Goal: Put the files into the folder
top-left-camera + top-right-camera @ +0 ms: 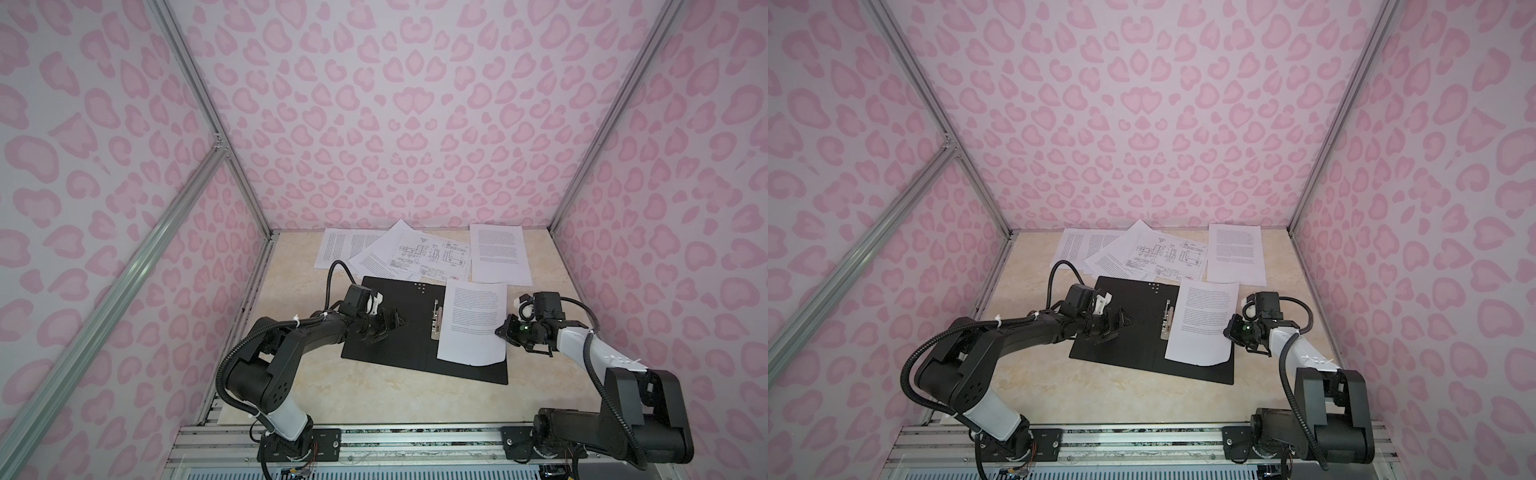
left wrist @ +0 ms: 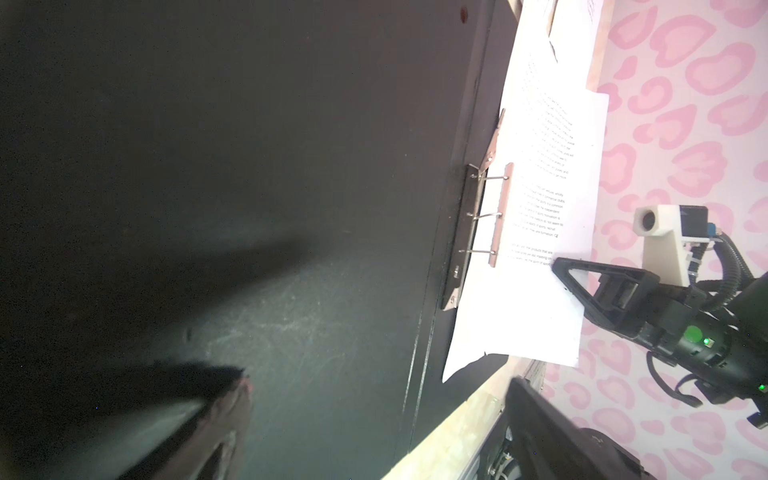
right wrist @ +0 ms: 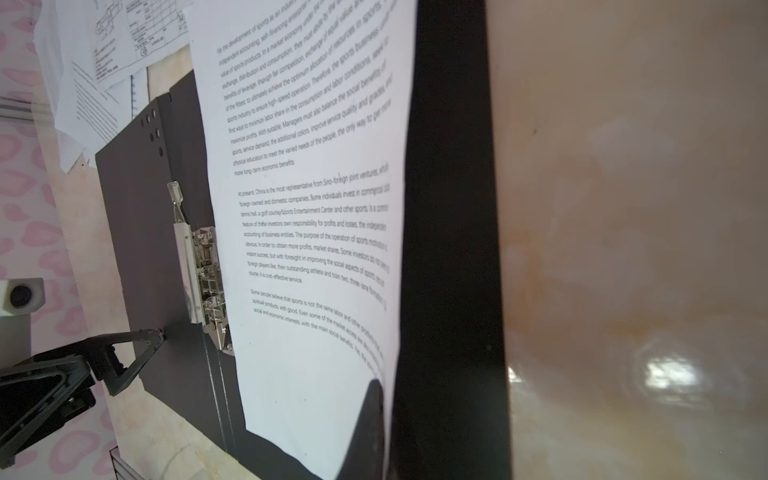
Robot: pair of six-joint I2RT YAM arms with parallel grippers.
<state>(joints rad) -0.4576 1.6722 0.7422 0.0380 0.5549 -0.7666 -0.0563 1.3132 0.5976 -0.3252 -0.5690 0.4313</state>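
You're looking into a robot lab cell. Aluminium framing [image 1: 195, 83] holds pink heart-patterned walls [image 1: 395, 104] close around your marble-look table [image 1: 374, 399].

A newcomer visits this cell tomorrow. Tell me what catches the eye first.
The pink heart-spotted walls surround everything. Mid-table lies the open black folder, one printed sheet on its right half, the right gripper shut on that sheet's outer edge and the left gripper open over the left half. More loose sheets fan along the table's far edge.

- Left gripper [image 1: 388, 328] stretched inward and low, wrist level, jaws spread wide.
- Right gripper [image 1: 500, 331] angled inward opposite it, jaws clamped tight together.
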